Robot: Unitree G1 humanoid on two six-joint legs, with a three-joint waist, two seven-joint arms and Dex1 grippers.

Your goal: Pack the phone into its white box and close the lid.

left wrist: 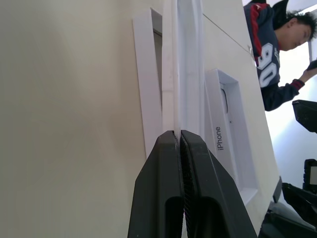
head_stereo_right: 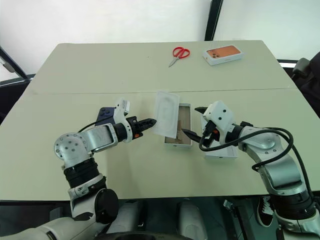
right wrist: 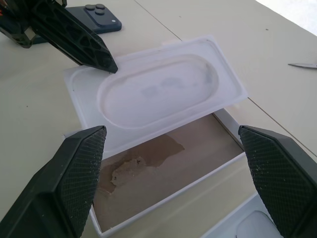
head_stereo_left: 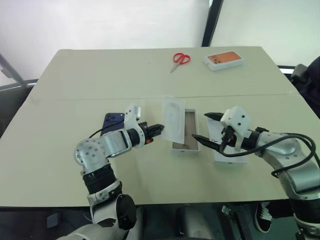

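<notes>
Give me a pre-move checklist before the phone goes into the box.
1. Left gripper jaws shut on the insert: ok.
2. Insert clear of the white box: not ok, it hangs tilted over the box.
3. Box floor free for the phone: cannot tell, the insert covers part of it.
4. Right gripper jaws open, holding nothing: ok.
5. Phone lying flat on the table, unobstructed: not ok, the left arm is over it.
6. Lid within reach beside the box: ok.

— What's around us here?
— A broad pale beige table (head_stereo_left: 100, 75) with a seam across its middle, bright white wall behind, and a dark slanted post (head_stereo_left: 212, 22) rising past the far edge.
</notes>
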